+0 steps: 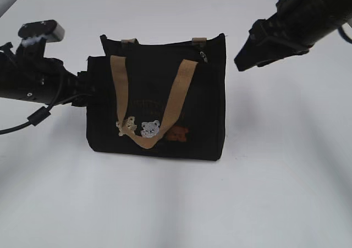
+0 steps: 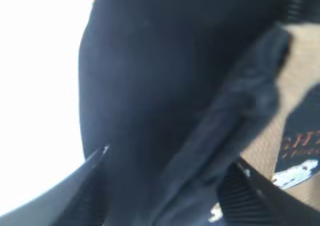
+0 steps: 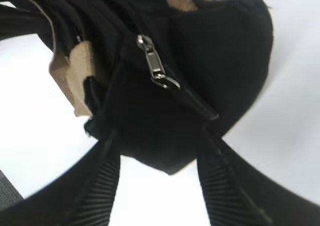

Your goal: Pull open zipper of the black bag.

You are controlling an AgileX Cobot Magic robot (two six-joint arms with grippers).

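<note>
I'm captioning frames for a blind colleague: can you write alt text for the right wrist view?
A black bag fills the view from close up, its silver zipper pull lying against the fabric near one top corner. The right gripper frames the bag's corner from below with open fingers, holding nothing. Tan webbing shows at left.

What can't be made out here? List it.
- Bag top opening: exterior view too low; open or shut unclear.
- Zipper track: right wrist view blurred, folds cover it.
- Left gripper: tips hidden at the bag's side; left wrist view blurred, fabric between the fingers.
</note>
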